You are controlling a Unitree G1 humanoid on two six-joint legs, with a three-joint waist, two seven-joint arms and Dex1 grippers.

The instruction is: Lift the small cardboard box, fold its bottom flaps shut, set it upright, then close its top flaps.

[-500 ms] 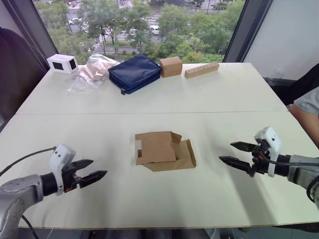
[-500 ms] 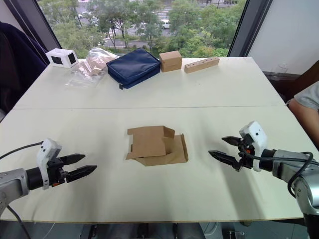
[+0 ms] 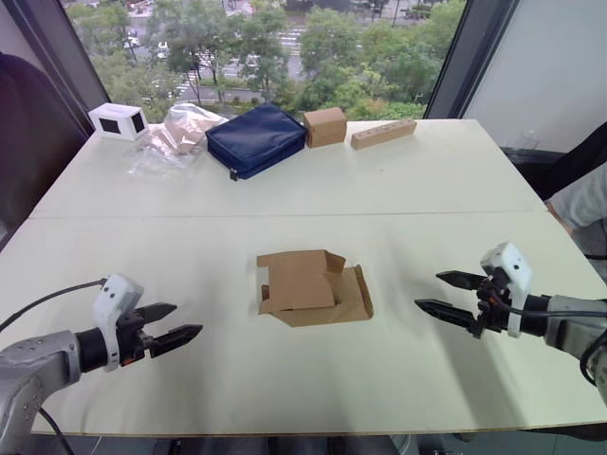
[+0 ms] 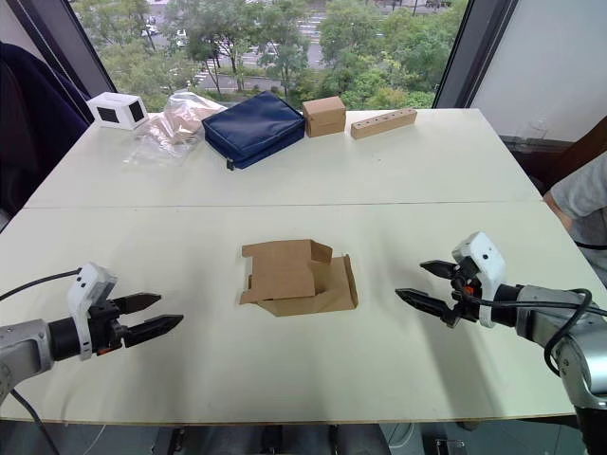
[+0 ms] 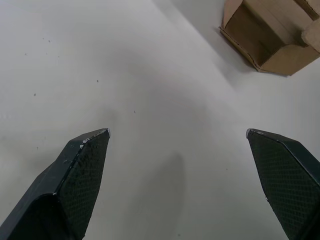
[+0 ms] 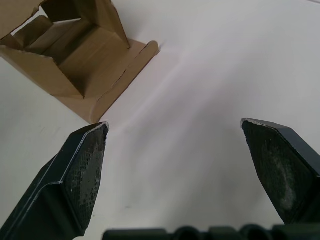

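Nothing much has shifted since half a second ago: both tools hover at nearly the same spots and the small cardboard box (image 3: pixel 313 288) lies where it did, on its side at the middle of the desk (image 3: pixel 398 190), flaps loose. From the left tool (image 3: pixel 176 322) the box lies toward 2 o'clock; from the right tool (image 3: pixel 442 293) it lies toward 9 o'clock, and that tool looks the nearer. The box's long axis runs roughly 9-to-3, between the two tools. Each tool has its fingers spread apart, holding nothing, well clear of the box.
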